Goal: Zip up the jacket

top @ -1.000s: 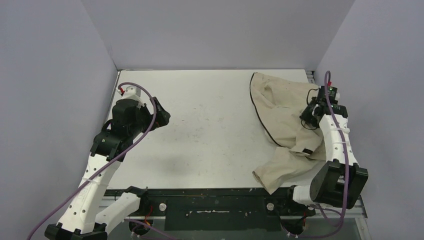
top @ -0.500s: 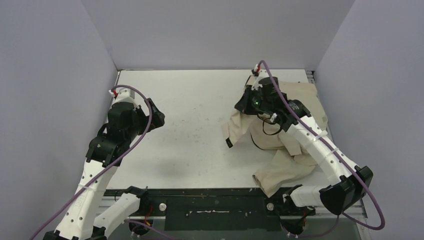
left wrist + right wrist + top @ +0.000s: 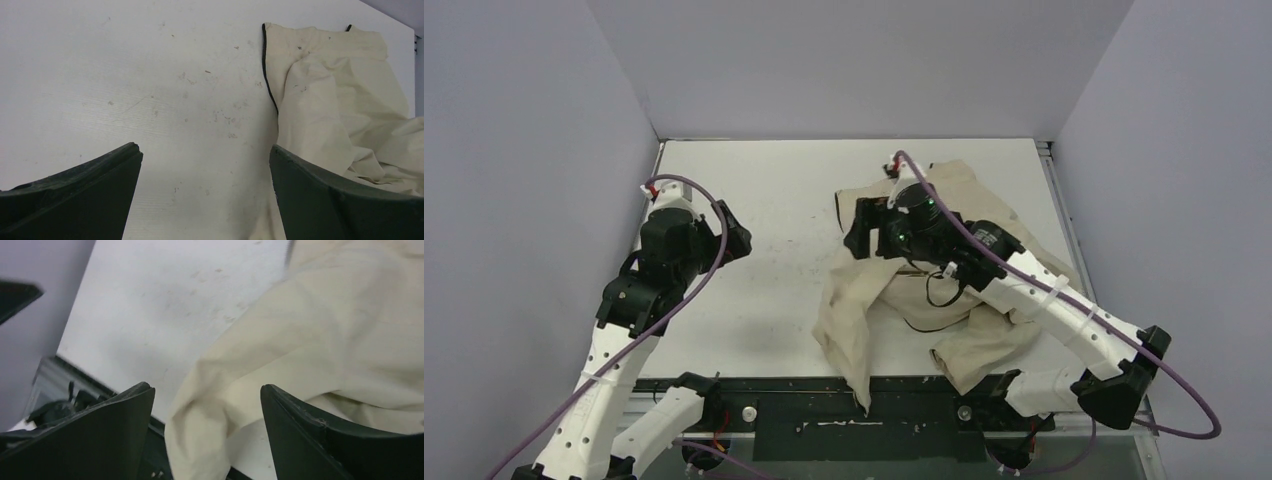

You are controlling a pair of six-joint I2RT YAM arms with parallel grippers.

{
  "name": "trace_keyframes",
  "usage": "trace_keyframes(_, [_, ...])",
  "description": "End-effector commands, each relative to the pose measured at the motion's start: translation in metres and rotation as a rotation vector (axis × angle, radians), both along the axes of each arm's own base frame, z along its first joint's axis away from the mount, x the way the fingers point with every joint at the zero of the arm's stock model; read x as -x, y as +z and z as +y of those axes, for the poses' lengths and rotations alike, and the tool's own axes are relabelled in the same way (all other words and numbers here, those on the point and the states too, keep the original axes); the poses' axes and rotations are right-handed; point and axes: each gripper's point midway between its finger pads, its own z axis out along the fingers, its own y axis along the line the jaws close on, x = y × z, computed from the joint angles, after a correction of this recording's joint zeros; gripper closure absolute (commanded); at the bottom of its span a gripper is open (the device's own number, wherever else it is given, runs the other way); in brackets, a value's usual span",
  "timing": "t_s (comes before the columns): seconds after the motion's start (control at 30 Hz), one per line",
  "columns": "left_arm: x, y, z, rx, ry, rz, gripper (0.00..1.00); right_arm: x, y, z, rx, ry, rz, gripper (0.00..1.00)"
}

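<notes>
We see the jacket crumpled over the right half of the tabletop. It reaches from near the far edge down to the near edge, and one beige fold spills over that near edge just right of its middle. Its right side runs close to the right edge. The dark zipper edge lies along the garment's left border, facing the middle of the tabletop.

Our right hand hovers above the jacket's upper left part with its fingers apart. The right wrist view shows beige cloth below the gap, not pinched.

Our left hand hangs near the left edge with its fingers spread wide on nothing. A broad stretch of scuffed white surface lies between it and the zipper edge.
</notes>
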Motion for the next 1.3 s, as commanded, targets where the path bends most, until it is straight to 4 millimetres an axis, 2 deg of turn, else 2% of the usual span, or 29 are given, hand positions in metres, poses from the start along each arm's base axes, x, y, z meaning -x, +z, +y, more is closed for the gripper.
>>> trace_keyframes(0.0, [-0.005, 0.002, -0.005, 0.021, -0.014, -0.024, 0.03, -0.053, 0.01, -0.108, 0.066, -0.397, -0.038, 0.19])
trace_keyframes(0.1, [-0.007, -0.002, -0.01, 0.028, -0.037, -0.018, 0.03, -0.071, -0.009, -0.159, 0.149, -0.516, 0.01, 0.14])
trace_keyframes(0.17, [-0.008, -0.003, -0.012, 0.032, -0.044, -0.017, 0.03, -0.078, -0.024, -0.179, 0.2, -0.528, 0.062, 0.13])
trace_keyframes(0.23, [-0.009, -0.004, -0.013, 0.032, -0.054, -0.018, 0.03, -0.078, -0.036, -0.184, 0.265, -0.512, 0.1, 0.12])
trace_keyframes(0.3, [-0.011, -0.009, -0.021, 0.043, -0.094, -0.02, 0.03, -0.08, -0.04, -0.191, 0.309, -0.535, 0.108, 0.11])
trace_keyframes(0.37, [-0.013, -0.013, -0.038, 0.091, -0.168, -0.026, 0.03, -0.081, -0.04, -0.204, 0.347, -0.595, 0.102, 0.08])
trace_keyframes(0.47, [-0.014, -0.025, -0.074, 0.219, -0.305, -0.019, 0.03, -0.084, -0.03, -0.222, 0.348, -0.677, 0.084, 0.02])
trace_keyframes(0.57, [-0.022, -0.045, -0.102, 0.262, -0.361, -0.016, 0.03, -0.084, -0.025, -0.226, 0.306, -0.684, 0.078, 0.01])
trace_keyframes(0.67, [-0.03, -0.064, -0.137, 0.22, -0.417, 0.016, 0.03, -0.08, -0.025, -0.219, 0.259, -0.66, 0.088, 0.0])
trace_keyframes(0.77, [-0.026, -0.079, -0.184, 0.193, -0.514, 0.051, 0.03, -0.08, -0.03, -0.196, 0.178, -0.552, 0.089, 0.0])
trace_keyframes(0.83, [-0.022, -0.087, -0.202, 0.174, -0.531, 0.079, 0.03, -0.081, -0.033, -0.173, 0.117, -0.452, 0.11, 0.0])
trace_keyframes(0.9, [-0.021, -0.094, -0.2, 0.167, -0.492, 0.087, 0.03, -0.086, -0.037, -0.151, 0.082, -0.386, 0.134, 0.0])
trace_keyframes(1.0, [-0.015, -0.094, -0.175, 0.159, -0.407, 0.068, 0.03, -0.1, -0.048, -0.124, 0.133, -0.348, 0.144, 0.0])
trace_keyframes(1.07, [-0.01, -0.09, -0.156, 0.148, -0.358, 0.052, 0.03, -0.117, -0.053, -0.108, 0.178, -0.336, 0.147, 0.0])
trace_keyframes(1.17, [0.002, -0.083, -0.129, 0.136, -0.311, 0.036, 0.03, -0.144, -0.079, -0.09, 0.244, -0.333, 0.178, 0.0])
trace_keyframes(1.23, [0.009, -0.079, -0.115, 0.126, -0.287, 0.029, 0.03, -0.164, -0.1, -0.089, 0.316, -0.362, 0.187, 0.0])
trace_keyframes(1.27, [0.012, -0.078, -0.108, 0.121, -0.275, 0.027, 0.03, -0.173, -0.122, -0.089, 0.366, -0.374, 0.219, 0.0])
